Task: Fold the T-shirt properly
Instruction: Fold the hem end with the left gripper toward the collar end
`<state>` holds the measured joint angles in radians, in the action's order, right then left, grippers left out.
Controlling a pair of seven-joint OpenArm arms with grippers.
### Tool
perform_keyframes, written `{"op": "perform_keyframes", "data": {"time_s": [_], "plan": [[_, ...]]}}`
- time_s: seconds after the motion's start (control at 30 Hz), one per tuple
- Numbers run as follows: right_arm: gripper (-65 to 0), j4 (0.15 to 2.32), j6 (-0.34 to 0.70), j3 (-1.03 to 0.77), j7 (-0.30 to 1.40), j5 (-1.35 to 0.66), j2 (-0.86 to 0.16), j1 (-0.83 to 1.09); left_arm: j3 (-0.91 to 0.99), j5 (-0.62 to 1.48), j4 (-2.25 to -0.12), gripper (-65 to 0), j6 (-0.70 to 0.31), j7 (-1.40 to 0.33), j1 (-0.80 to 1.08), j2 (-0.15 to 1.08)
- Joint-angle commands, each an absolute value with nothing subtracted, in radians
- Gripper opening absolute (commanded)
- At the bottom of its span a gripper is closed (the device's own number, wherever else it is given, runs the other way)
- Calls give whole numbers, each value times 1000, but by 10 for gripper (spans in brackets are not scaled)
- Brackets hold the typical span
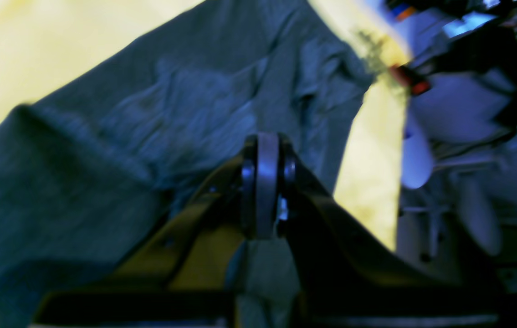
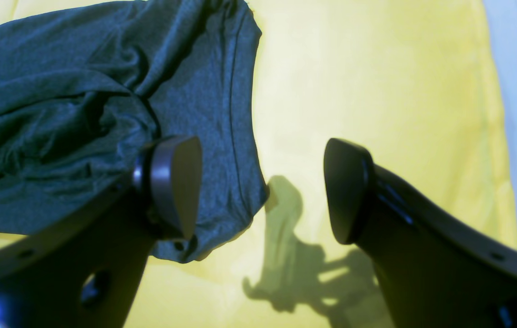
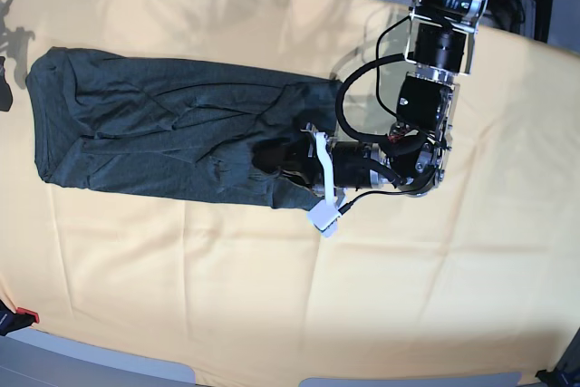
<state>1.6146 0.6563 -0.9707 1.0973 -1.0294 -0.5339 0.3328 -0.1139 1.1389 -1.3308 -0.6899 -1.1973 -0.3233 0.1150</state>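
closed left fingers [image 1: 265, 182] over t-shirt [image 1: 149, 114]

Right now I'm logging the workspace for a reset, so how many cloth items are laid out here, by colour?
Dark charcoal-green: 1, the T-shirt
Pale yellow-orange: 1, the cloth spread under it
Total: 2

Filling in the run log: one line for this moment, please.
left gripper: shut above T-shirt | right gripper: open, holding nothing, beside shirt hem | T-shirt: bunched lengthwise on yellow cloth
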Motion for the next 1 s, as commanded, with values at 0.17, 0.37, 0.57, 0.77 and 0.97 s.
{"op": "perform_keyframes", "data": {"time_s": [0.17, 0.37, 0.57, 0.77, 0.97], "plan": [[-213, 1628, 663, -981, 1078, -1047, -560, 330, -104, 1226, -1349, -650, -698, -1249, -353, 73], [-213, 1628, 663, -981, 1079, -1044, -560, 330, 108, 1078, -1351, -650, -649, -1167, -400, 89], [-213, 1628, 662, -981, 1078, -1048, -560, 330, 126, 989, -1351, -650, -550, -1167, -376, 103], [-213, 1628, 662, -981, 1079, -1047, -560, 330, 5, 863, -1351, -650, -455, -1216, -348, 102], [-213, 1628, 662, -981, 1079, -1047, -560, 330, -44, 876, -1351, -650, -455, -1232, -347, 102]]}}
